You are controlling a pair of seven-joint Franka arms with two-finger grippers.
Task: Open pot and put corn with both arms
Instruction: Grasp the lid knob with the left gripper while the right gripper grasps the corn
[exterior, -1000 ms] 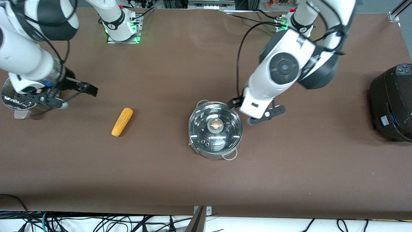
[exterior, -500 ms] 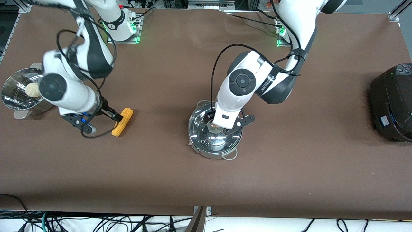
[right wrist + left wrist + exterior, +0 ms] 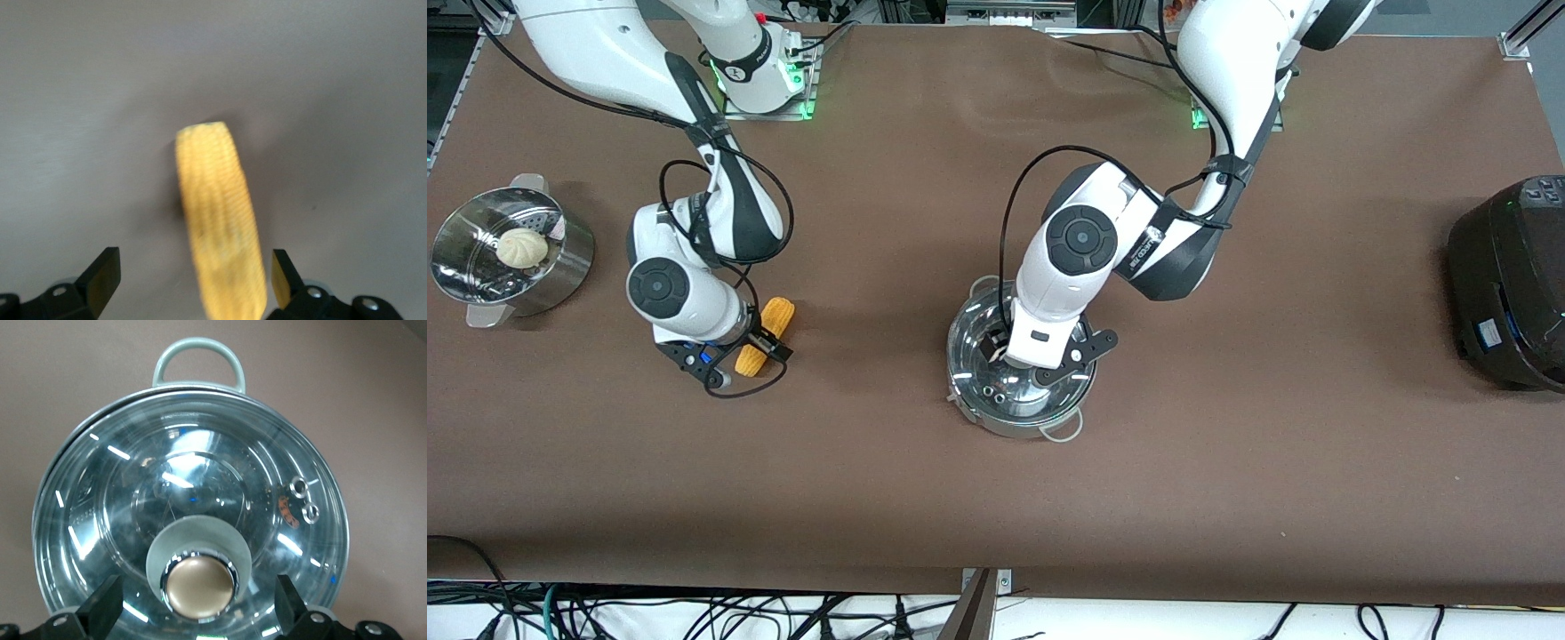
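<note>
Pot [image 3: 1021, 372] is my landmark, sitting mid-surface with its glass lid [image 3: 190, 520] on. My left gripper [image 3: 1014, 351] hangs directly over that lid, jaws spread wide, one finger on each side of the tan knob [image 3: 200, 587] and neither touching it, as my left wrist view shows. Nothing is held there yet.

The corn [image 3: 764, 336] lies flat on the brown surface [image 3: 1227, 498], well apart from the pot toward the right arm's end. My right gripper [image 3: 749, 354] is down over it, jaws wide and straddling the cob about its middle; in my right wrist view the cob [image 3: 220, 227] runs between the two fingers with a gap on each side, so I judge it is not gripped.

Handling, as I reckon it: the lid is glass with a steel rim, stiff, smooth and breakable, and moderately heavy for a small knob to carry. The knob is the only sensible hold; it looks polished and rounded, so I should close low on it, near its pale collar, and lift straight up to keep the lid from swinging or slipping. The corn looks light and rigid, its ridged kernels giving decent friction, but it is tapered and round, so it may roll or squirt out; gripping across the thick middle is safest.

A steamer pot [image 3: 511, 258] with a white bun [image 3: 522, 246] stands still farther from the pot than the corn does, and a black cooker [image 3: 1512, 284] sits at the left arm's end.
</note>
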